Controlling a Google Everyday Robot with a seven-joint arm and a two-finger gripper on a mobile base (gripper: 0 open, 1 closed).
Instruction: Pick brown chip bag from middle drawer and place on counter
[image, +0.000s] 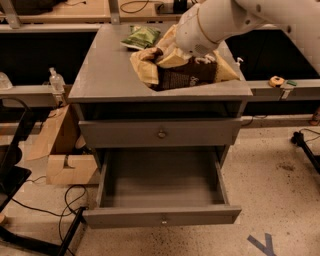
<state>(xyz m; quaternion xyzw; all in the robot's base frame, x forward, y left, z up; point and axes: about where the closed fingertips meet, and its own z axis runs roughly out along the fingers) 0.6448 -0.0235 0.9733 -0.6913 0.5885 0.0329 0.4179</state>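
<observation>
Grey wood fills the middle of your camera view: the counter (107, 75) on top, a shut drawer (125, 134) under it, and the middle drawer (162, 216) pulled fully out at the bottom, with nothing lying in it. The brown chip bag (182, 75) is up at the counter's right half, near the front edge, crumpled, its tan ends turned upward. The white arm comes in from your upper right, and the gripper (186, 54) is buried in the top of the bag, covered by the wrist. It grips the bag, but you cannot tell how far open it is. A green snack bag (142, 36) lies on the counter just behind the brown one, close to it. To the cabinet's left stand a cardboard box (65, 160) and a small bottle (56, 80), with cables (55, 205) on the floor. A yellow tape measure (275, 81) sits on the rail at right.
</observation>
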